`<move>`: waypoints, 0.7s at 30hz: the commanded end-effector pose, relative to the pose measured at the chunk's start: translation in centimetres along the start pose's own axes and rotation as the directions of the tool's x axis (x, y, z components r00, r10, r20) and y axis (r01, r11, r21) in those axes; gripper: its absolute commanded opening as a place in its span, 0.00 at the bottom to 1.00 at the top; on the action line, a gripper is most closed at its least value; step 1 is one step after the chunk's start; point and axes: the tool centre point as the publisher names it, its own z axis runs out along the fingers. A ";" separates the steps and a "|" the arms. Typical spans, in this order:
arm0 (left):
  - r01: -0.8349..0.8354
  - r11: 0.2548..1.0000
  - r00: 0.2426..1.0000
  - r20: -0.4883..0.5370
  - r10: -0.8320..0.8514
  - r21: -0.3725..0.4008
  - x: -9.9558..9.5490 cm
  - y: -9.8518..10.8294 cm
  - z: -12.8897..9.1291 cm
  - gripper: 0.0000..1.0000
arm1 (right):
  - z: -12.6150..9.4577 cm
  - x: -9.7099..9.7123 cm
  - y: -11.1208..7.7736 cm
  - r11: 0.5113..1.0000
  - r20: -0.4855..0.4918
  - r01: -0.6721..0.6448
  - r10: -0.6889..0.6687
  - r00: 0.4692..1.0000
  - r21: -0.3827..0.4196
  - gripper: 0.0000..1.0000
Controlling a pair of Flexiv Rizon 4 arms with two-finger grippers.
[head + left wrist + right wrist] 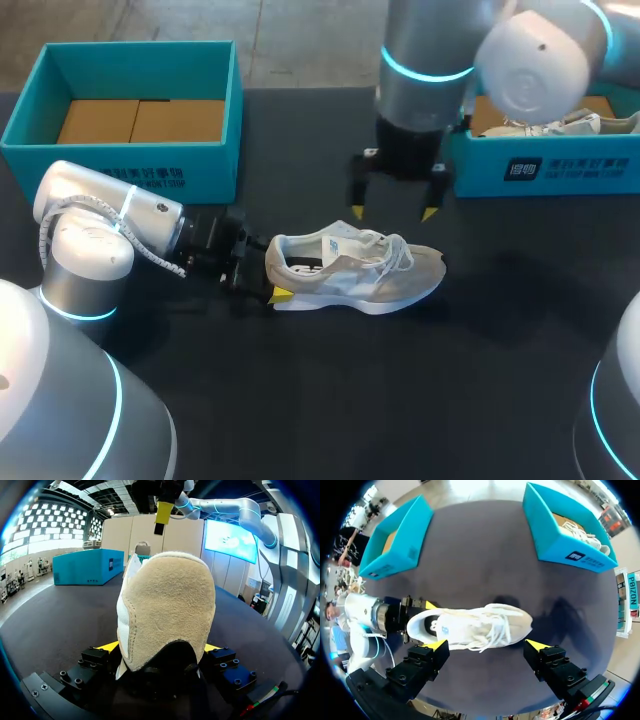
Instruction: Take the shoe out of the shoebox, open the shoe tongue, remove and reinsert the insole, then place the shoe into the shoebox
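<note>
Holding the shoe: my left gripper (272, 278) is closed on the heel of the sneaker (355, 268), with one yellow tip on each side of it.
Left wrist view: the suede heel of the sneaker (167, 610) sits between the fingers of the left gripper (160, 647) and touches both.
Sneaker place: it lies on its sole on the dark table (400, 400), in the middle of the frame, heel to the left and toe to the right, outside both boxes.
Right gripper: my right gripper (393, 213) hangs above the laces with the fingers wide open and does not touch the sneaker.
Right wrist view: the sneaker (470, 627) lies under and ahead of the right gripper (486, 645).
Upper-left shoebox (130, 170): teal, with only brown cardboard inside.
Upper-right shoebox (560, 170): teal, with a second shoe (560, 125) in it, partly hidden by my right arm.
</note>
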 end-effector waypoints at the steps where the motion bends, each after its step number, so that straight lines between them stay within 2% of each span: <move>1: 0.000 1.000 1.000 -0.001 0.000 -0.001 -0.1 0.1 0.1 0.00 | 1.8 1.5 -0.2 1.000 0.011 -0.006 0.006 1.000 0.025 1.00; 11: 0.000 1.000 1.000 -0.001 0.000 -0.001 -0.1 0.1 0.1 0.00 | 3.0 2.7 -1.5 0.998 0.025 -0.031 0.030 0.999 0.058 1.00; 21: 0.000 1.000 1.000 -0.001 0.000 -0.001 -0.1 0.1 0.1 0.00 | 2.8 3.6 -1.3 0.996 0.078 -0.039 0.033 0.996 0.081 1.00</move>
